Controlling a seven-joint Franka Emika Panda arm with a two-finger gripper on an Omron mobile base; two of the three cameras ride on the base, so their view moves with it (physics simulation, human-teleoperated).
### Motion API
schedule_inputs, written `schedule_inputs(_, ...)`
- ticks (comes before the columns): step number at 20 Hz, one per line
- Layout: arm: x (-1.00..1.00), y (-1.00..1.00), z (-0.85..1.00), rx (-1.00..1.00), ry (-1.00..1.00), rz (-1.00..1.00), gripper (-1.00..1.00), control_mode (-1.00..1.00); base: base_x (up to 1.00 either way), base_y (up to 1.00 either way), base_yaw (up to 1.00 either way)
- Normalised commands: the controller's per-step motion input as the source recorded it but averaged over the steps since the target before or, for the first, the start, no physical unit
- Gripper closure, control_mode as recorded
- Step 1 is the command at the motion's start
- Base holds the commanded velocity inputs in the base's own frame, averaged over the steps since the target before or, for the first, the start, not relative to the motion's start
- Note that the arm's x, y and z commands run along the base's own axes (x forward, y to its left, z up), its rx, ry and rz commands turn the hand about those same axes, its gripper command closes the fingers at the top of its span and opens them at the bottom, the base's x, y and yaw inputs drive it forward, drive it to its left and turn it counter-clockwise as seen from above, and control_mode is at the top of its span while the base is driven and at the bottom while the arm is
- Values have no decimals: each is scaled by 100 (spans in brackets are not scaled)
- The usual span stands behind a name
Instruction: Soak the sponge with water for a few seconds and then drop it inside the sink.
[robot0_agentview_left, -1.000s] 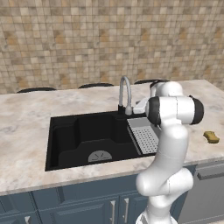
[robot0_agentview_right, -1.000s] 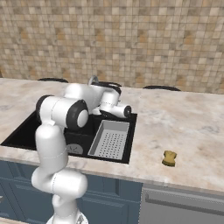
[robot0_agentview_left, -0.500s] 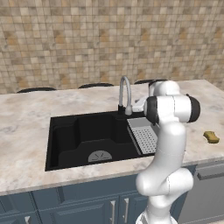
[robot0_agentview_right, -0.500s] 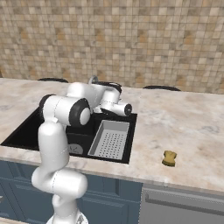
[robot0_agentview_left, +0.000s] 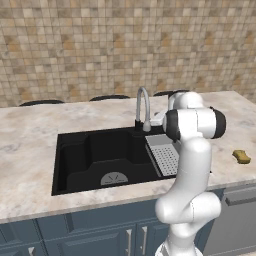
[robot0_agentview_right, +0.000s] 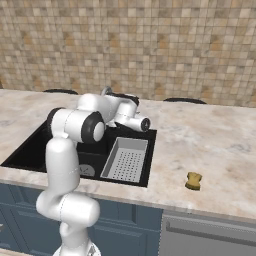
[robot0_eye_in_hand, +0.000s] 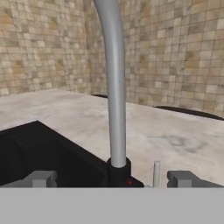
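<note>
The yellow-orange sponge (robot0_agentview_left: 242, 156) (robot0_agentview_right: 193, 181) lies on the counter far to the right of the sink, well away from my hand. The black sink (robot0_agentview_left: 95, 156) (robot0_agentview_right: 30, 150) has a round grey drain (robot0_agentview_left: 114, 178) and a curved silver faucet (robot0_agentview_left: 142, 107) (robot0_eye_in_hand: 114, 87). My gripper (robot0_eye_in_hand: 113, 179) is open at the faucet's foot, one fingertip (robot0_eye_in_hand: 41, 178) on each side of its dark base (robot0_eye_in_hand: 118, 171). In the right base view my hand (robot0_agentview_right: 131, 118) hovers over the sink's back right corner. No water stream is in view.
A grey perforated strainer tray (robot0_agentview_left: 165, 154) (robot0_agentview_right: 126, 159) sits in the sink's right part, just below my hand. A small thin lever (robot0_eye_in_hand: 156, 173) stands right of the faucet base. Marble counter (robot0_agentview_right: 210, 145) stretches to the right, with a tiled wall behind.
The arm has eased very slightly toward the faucet. The sponge has not moved.
</note>
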Motion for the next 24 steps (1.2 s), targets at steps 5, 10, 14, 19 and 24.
schedule_inputs(5,0,0,-13,0,-4,-9,-100,-100,0,0,0)
schedule_inputs(10,0,1,-11,0,-3,-6,-100,-100,0,0,0)
schedule_inputs(14,0,5,-7,0,0,-3,-100,-100,0,0,0)
schedule_inputs(19,5,1,-1,0,0,-1,-100,-100,0,0,0)
schedule_inputs(24,6,0,-1,0,0,0,-100,-100,0,0,0)
